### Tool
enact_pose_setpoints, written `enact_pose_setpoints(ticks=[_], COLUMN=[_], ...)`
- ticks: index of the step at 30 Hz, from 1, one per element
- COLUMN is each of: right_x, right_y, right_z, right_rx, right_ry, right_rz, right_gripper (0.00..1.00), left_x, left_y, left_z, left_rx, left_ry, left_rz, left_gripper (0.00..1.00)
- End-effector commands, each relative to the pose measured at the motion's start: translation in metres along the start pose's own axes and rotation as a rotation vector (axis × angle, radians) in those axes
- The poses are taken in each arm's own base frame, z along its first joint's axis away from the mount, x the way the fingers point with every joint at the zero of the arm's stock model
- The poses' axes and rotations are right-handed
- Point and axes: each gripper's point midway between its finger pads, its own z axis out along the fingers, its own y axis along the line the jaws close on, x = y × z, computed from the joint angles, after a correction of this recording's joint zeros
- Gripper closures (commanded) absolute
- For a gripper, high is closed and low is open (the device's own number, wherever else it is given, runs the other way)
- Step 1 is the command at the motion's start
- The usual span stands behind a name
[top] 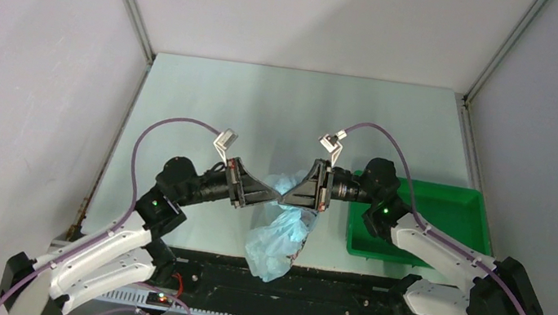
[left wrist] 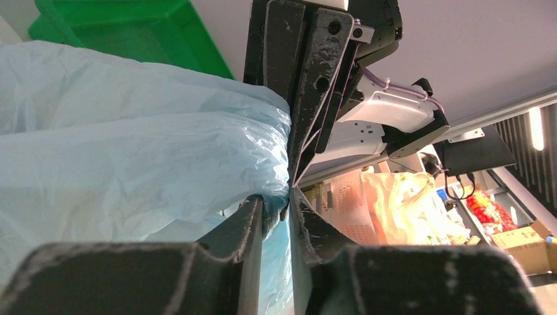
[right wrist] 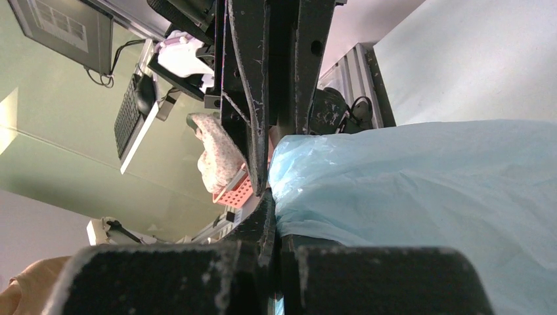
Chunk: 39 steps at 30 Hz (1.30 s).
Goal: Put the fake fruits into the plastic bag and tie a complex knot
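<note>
Two robot arms meet tip to tip just beside the rigid green plastic tray (top: 414, 226), at the wall that faces the left arm. Both pinch the gathered top of a thin, crinkly light-blue translucent plastic bag (top: 279, 240). The bag drapes away from the tray's near corner toward the arm bases. The left gripper (left wrist: 284, 203) is closed almost to nothing, with a fold of blue film caught between its dark fingers (left wrist: 246, 226). The right gripper (right wrist: 269, 213) is likewise squeezed together on the film at the bag's edge, level with the tray's middle in the overhead view.

None of the fake fruits can be seen: none on the pale green table (top: 209, 106) around the tray, and none on the part of the tray floor that shows. The bag's lower body looks bulged, so the loading step appears finished, though the plastic is too cloudy to confirm what lies inside.

The tying seems only begun. The two holds sit touching or nearly so at the neck of the bag, and no twist, loop or finished knot is visible in either wrist view. The whole knot, by this reading, is left to do.
</note>
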Motion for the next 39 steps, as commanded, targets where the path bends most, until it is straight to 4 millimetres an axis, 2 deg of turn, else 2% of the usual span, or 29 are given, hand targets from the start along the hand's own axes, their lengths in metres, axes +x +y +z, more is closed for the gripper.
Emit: enact_pose_setpoints(ticks=[1,8,13,18,21,27,30,35,39], right_x=[-0.019,-0.018,-0.018,-0.019,-0.019,-0.019,-0.019,-0.018,-0.018], right_y=[0.021,0.021,0.024,0.029,0.03,0.032,0.034,0.036,0.036], right_z=[0.001,0.001,0.0,0.0,0.0,0.001,0.001,0.001,0.002], right_rx=[-0.045,-0.047,-0.058,-0.079,-0.086,-0.098,-0.111,-0.125,-0.124], right_ry=[-0.039,-0.033,-0.031,-0.029,-0.029,-0.026,-0.021,-0.015,-0.014], right_rz=[-0.083,-0.08,-0.079,-0.077,-0.077,-0.072,-0.067,-0.059,-0.057], right_gripper=[1.0,1.0,1.0,1.0,1.0,1.0,1.0,1.0,1.0], left_x=[0.003,0.002,0.003,0.005,0.006,0.011,0.016,0.022,0.024], left_y=[-0.006,-0.009,-0.015,-0.023,-0.025,-0.029,-0.029,-0.029,-0.027], left_z=[-0.003,-0.004,-0.007,-0.009,-0.01,-0.011,-0.012,-0.013,-0.013], left_rx=[0.029,0.044,0.081,0.127,0.143,0.174,0.19,0.204,0.194], left_ry=[0.005,-0.008,-0.01,-0.007,0.0,0.033,0.055,0.089,0.101], left_rz=[0.008,0.011,0.025,0.047,0.056,0.077,0.097,0.124,0.14], left_gripper=[0.8,0.87,0.72,0.62,0.61,0.63,0.7,0.73,0.79])
